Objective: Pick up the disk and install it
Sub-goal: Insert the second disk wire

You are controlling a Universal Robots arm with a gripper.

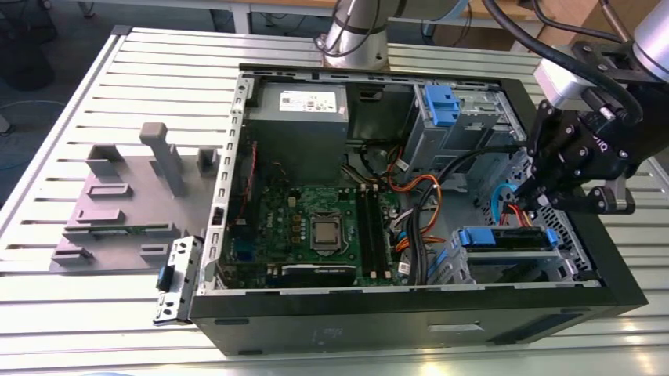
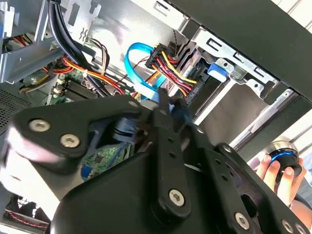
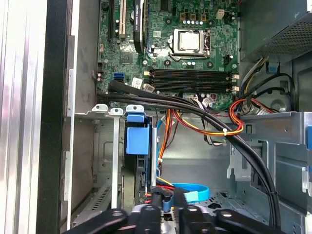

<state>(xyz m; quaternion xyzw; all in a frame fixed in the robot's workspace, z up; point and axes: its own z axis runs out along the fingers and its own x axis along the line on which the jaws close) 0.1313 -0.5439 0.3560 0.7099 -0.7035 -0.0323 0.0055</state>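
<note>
Hovering by the seated disk [image 1: 507,239], claw [image 3: 165,205] narrow, seemingly around blue cable [image 2: 132,66]; sticker [image 1: 303,100] illegible.

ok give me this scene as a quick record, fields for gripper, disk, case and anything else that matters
gripper: low inside the open case, next to the disk's end
disk: blue-framed, sitting in the drive cage, not lifted
case: black tower on its side, panel off, motherboard exposed
blue cable: lies beside the gripper
table: slatted metal, grey fixture on the exterior view's left
hand: outside the case, holding a round blue-ringed device
</note>
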